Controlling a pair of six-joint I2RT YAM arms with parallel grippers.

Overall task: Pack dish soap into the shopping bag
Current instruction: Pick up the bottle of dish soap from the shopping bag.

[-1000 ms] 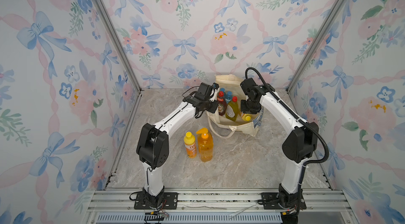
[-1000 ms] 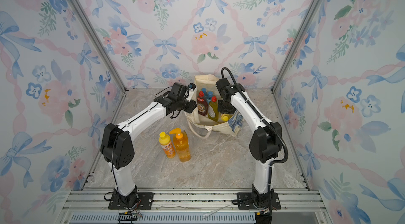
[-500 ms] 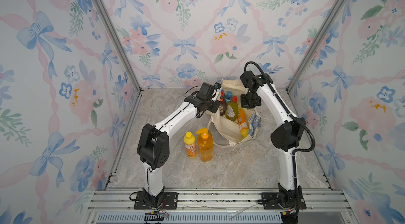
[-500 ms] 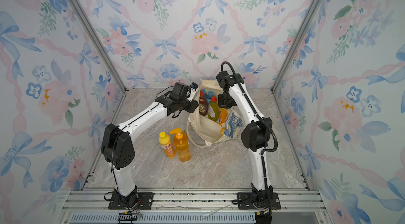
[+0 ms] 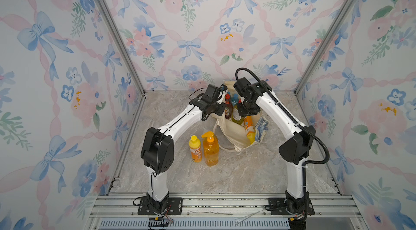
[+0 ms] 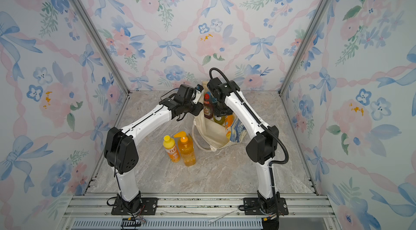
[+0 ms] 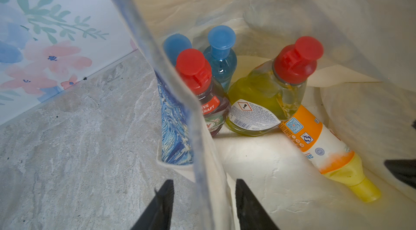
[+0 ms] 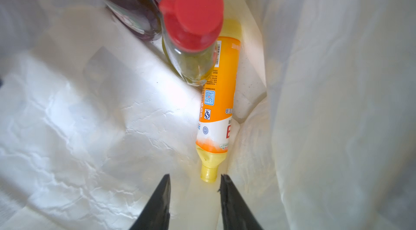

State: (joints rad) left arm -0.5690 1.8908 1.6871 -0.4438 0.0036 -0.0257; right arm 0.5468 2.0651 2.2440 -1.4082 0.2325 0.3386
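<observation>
Shopping bag (image 7: 258, 168) wall between parted jaws of left hand (image 7: 204, 181), right hand (image 8: 195, 176) half open, empty, inside, over orange bottle (image 8: 217, 105)

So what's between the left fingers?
The shopping bag's side wall. In the left wrist view it runs up between the left gripper's fingers, one outside over the table, one inside the bag. They look apart, not clamped.

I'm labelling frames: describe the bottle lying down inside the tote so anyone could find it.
On the marble table, look into the cream shopping bag. Among standing red-capped bottles and blue-capped bottles, the orange-labelled bottle is the only one lying down, with a yellow cap.
</observation>
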